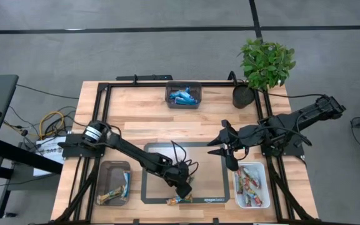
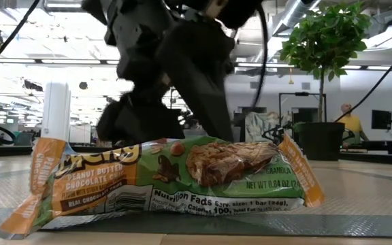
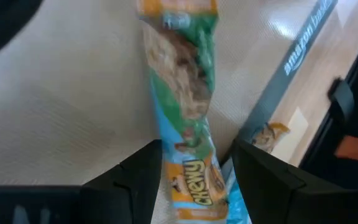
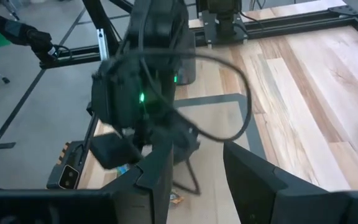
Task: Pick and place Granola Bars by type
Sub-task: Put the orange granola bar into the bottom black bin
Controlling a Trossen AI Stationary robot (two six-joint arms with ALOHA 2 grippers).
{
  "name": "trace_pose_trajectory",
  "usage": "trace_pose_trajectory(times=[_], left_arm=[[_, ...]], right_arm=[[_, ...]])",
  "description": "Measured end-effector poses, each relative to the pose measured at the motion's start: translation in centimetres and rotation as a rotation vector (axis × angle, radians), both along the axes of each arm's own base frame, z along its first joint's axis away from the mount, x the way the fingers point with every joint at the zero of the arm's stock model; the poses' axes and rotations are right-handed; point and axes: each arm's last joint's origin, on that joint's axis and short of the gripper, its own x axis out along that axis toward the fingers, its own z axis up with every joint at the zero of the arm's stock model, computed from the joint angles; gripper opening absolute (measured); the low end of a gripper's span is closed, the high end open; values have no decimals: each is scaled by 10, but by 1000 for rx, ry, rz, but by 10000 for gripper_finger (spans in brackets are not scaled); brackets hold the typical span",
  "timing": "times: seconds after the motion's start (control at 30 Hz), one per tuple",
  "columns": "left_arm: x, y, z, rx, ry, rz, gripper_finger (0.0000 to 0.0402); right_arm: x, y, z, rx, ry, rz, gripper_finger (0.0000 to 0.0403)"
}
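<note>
Straddling the granola bar (image 3: pixel 188 118) near the desk's front edge, our left pincer (image 3: pixel 194 180), partly open, could shove it sideways when closing.

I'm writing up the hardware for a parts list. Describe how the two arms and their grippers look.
Both arms are dark, near-black, jointed links. The left arm has a silvery ring at its base joint and thin black cables looping near the wrist. The right arm carries loose black cables too. The left gripper and right gripper each have two flat, angular black fingers. A green light glows on the left wrist.
</note>
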Motion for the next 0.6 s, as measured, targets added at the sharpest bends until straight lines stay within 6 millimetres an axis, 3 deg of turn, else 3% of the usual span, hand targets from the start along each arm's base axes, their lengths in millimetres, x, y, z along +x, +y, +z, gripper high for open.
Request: trace_pose_trajectory(times=[0.1, 0.37, 0.6], left_arm=[[7, -6, -10, -19, 6, -12, 187], [13, -7, -9, 37, 38, -18, 183], [11, -6, -11, 34, 73, -15, 112]], right_arm=[[0, 0, 0, 0, 0, 0, 132], [1, 0, 1, 7, -15, -1, 132], [1, -2, 1, 12, -14, -11, 132]])
